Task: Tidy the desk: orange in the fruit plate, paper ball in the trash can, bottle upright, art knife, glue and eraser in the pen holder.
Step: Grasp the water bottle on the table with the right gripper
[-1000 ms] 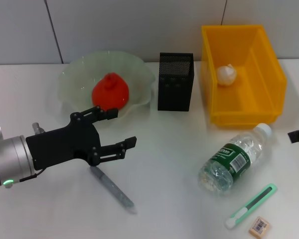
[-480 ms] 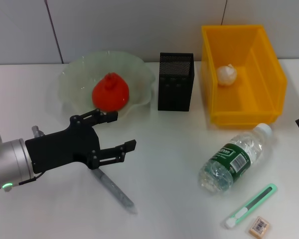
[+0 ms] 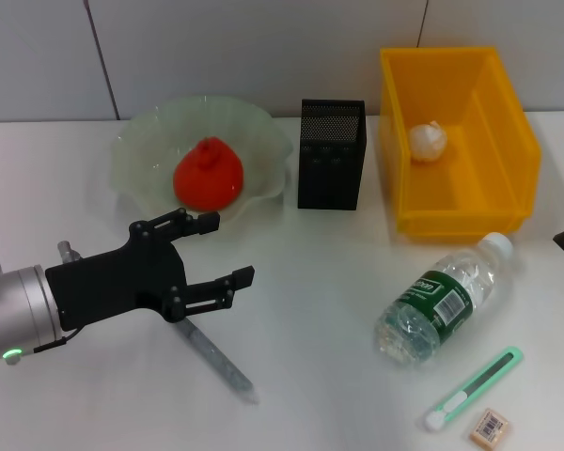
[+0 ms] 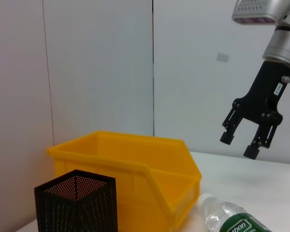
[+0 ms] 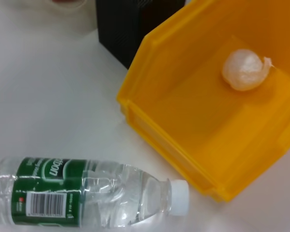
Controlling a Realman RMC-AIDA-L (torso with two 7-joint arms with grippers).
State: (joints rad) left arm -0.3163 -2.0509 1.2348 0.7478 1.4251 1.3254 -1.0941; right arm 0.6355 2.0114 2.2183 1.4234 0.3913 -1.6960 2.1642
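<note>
My left gripper (image 3: 227,249) is open and empty, hovering above the far end of a grey glue stick (image 3: 214,357) that lies on the table. The orange (image 3: 208,174) sits in the pale green fruit plate (image 3: 141,141). The paper ball (image 3: 427,141) lies in the yellow bin (image 3: 508,141). The clear bottle (image 3: 445,299) with a green label lies on its side. The green art knife (image 3: 475,387) and the tan eraser (image 3: 490,426) lie at the front right. My right gripper (image 4: 239,145) is open, raised above the table's right edge.
The black mesh pen holder (image 3: 331,155) stands between the plate and the bin. The right wrist view shows the bottle (image 5: 87,195), the bin (image 5: 183,111) and the paper ball (image 5: 244,70) below it. A grey wall runs behind the table.
My left gripper has drifted slightly to the front and left over the glue stick. My right gripper has pulled further towards the right edge of the head view.
</note>
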